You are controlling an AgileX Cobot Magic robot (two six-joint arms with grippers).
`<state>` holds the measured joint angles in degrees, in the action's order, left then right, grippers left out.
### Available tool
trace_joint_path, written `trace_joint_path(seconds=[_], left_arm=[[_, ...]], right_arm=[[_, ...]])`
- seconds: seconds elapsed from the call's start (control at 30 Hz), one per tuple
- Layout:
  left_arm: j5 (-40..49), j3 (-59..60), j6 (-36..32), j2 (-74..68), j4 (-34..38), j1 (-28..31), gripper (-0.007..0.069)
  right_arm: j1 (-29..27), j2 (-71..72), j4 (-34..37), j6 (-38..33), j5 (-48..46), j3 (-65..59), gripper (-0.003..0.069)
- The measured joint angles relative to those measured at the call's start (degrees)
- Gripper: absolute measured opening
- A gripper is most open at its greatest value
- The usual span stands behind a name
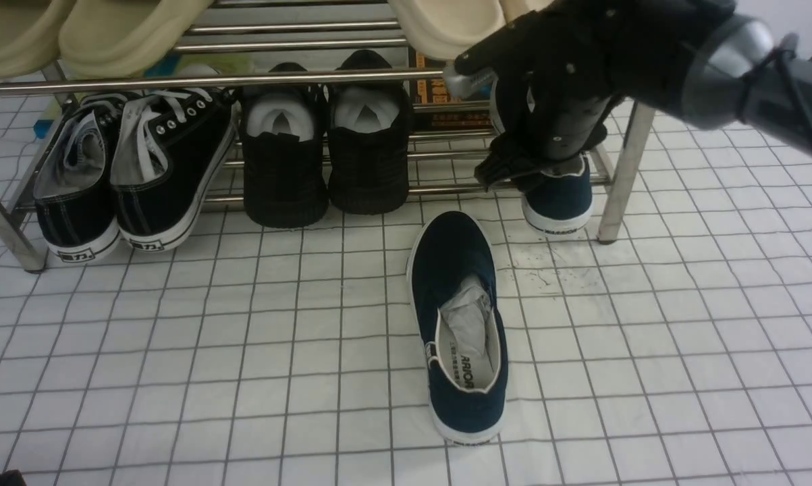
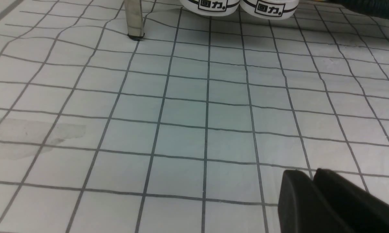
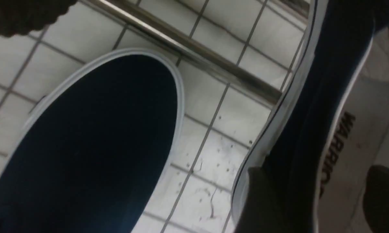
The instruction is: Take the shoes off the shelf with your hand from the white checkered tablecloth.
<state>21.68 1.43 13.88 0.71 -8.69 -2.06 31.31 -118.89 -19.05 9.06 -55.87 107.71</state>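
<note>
- Shoes point(image 1: 454, 263): showing navy canvas, white rubber soles and a white insole printed "WARRIOR"; holding crumpled paper point(image 1: 470, 310) inside.
- Lying flat on the cloth point(image 1: 244, 351) as the nearer one, toe pointing at the rack point(image 1: 176, 82), just in front of it.
- Sitting on the lowest tier at the right end as the second shoe point(image 1: 559, 196), heel jutting out beside a rack leg point(image 1: 621, 175).
- Straddling that shoe's side wall with the right gripper point(image 3: 322, 197): jaws standing apart, one finger point(image 3: 262, 200) outside by the sole edge, the other over the insole.
- Hanging low over bare cloth: left gripper point(image 2: 314, 191), fingertips pressing together, gripping nothing.
- Gleaming in chrome: round horizontal bars, thick upright legs.
- Spreading white under everything, crossed by thin dark grid lines, wrinkling slightly, carrying dirt specks point(image 1: 540, 266) near the right leg.
- Sharing the lowest tier: black sneakers point(image 1: 163, 169) with white laces, then a black textured pair point(image 1: 325, 169) stuffed with white paper.
- Resting on the tier above: beige slippers point(image 1: 122, 27).
</note>
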Motion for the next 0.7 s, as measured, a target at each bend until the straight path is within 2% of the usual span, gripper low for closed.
trace_joint_path(seconds=[0.13,0.2,0.3,0.33,0.37,0.4,0.47,0.7], left_arm=[[0.0,0.0,0.0,0.0,0.0,0.0,0.0092],[0.0,0.0,0.0,0.0,0.0,0.0,0.0092],[0.0,0.0,0.0,0.0,0.0,0.0,0.0092],[0.0,0.0,0.0,0.0,0.0,0.0,0.0092],[0.0,0.0,0.0,0.0,0.0,0.0,0.0092],[0.0,0.0,0.0,0.0,0.0,0.0,0.0092],[0.0,0.0,0.0,0.0,0.0,0.0,0.0092],[0.0,0.0,0.0,0.0,0.0,0.0,0.0092]], right_arm=[[-0.15,-2.72,-1.38,1.42,2.02,0.0,0.0434],[-0.15,-3.47,-1.63,2.07,2.34,0.0,0.039],[-0.15,-3.46,-1.33,2.26,2.2,0.01,0.0223],[-0.15,-3.46,-1.25,2.26,2.21,0.01,0.0223],[-0.09,-3.12,-0.45,2.59,1.48,0.06,0.0085],[0.02,-2.84,0.16,2.84,0.72,0.06,0.0046],[0.37,-1.96,1.43,3.17,-1.86,0.06,0.0016],[1.91,5.19,8.97,3.48,-15.28,-0.26,0.0016]])
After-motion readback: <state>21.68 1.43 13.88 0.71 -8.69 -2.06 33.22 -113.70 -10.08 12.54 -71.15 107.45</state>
